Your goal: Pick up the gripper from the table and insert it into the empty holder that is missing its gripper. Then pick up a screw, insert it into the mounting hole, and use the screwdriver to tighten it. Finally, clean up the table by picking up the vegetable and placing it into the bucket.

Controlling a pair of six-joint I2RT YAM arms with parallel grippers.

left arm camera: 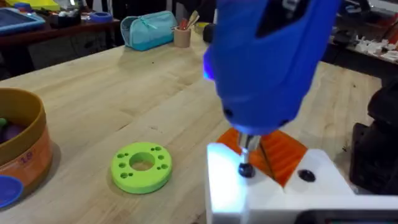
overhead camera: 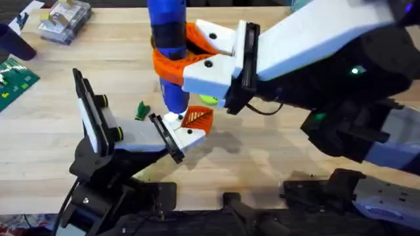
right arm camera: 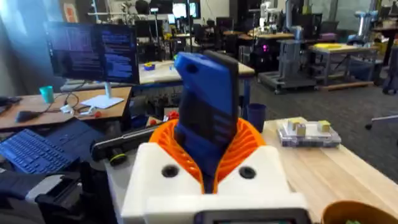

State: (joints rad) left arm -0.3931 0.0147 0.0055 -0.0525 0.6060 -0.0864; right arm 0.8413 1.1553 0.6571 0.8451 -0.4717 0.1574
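Overhead, the right pincer [overhead camera: 176,56] is clamped on the screwdriver [overhead camera: 168,39], which stands nose-down on the gripper [overhead camera: 190,126]. The gripper sits against the holder [overhead camera: 165,136]; a green vegetable [overhead camera: 142,111] lies beside the holder.

From the left wrist, the bit meets a screw [left arm camera: 246,170] in the gripper's white block; the bucket [left arm camera: 25,140] and a lime-green ring disc [left arm camera: 142,165] lie well apart from it, bare tabletop [left arm camera: 93,87] between. The left pincer is shut.

From the right wrist, orange pads [right arm camera: 249,146] hug the driver. If the driver tilts, the bit may slip off the screw or cross-thread it; pressing could shift the holder. Room is tight beside the holder, open elsewhere.
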